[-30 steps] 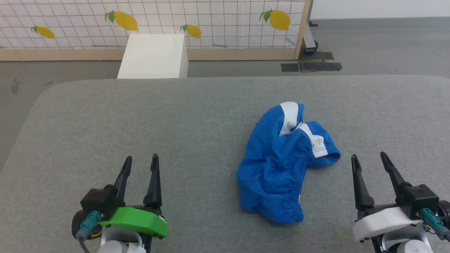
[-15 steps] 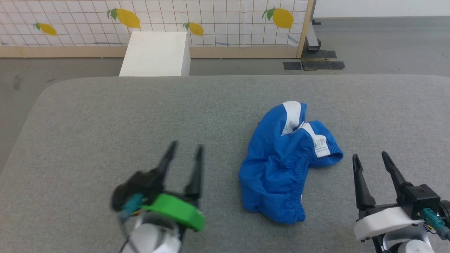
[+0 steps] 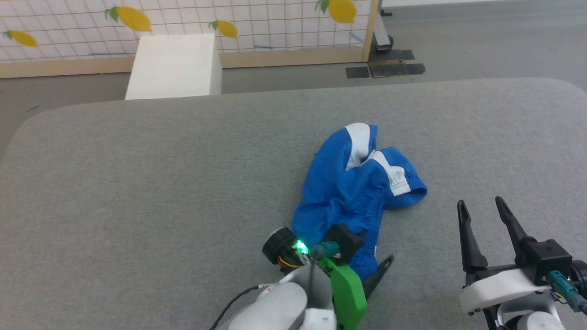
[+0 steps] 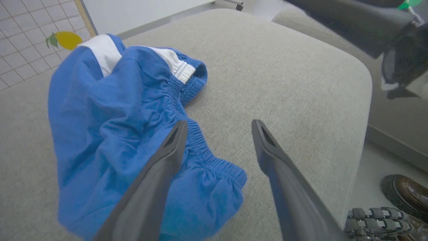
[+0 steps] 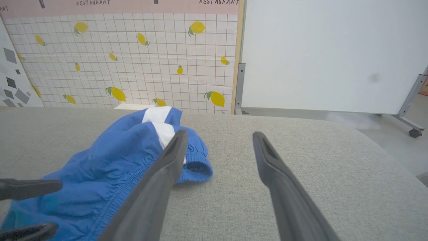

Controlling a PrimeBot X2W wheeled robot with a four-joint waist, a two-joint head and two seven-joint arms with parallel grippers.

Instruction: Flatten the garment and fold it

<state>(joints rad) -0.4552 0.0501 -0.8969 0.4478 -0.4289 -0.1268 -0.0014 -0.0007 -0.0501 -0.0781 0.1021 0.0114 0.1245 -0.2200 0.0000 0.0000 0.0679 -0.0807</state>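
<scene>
Left wrist view: left gripper (image 4: 219, 123) spread, maybe touching garment (image 4: 110, 110)

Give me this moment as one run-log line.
garment: crumpled, unfolded, on gray table | left end effector: open, over garment's waistband edge | right end effector: open, apart from garment

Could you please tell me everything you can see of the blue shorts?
The shorts are of thin bright blue fabric, with a gathered elastic waistband and white side stripes. They lie crumpled and unfolded on the grey padded table, toward the robot's right. The open left gripper hangs over their near end, one finger above the fabric, the other above the table; whether it touches them cannot be told.
</scene>
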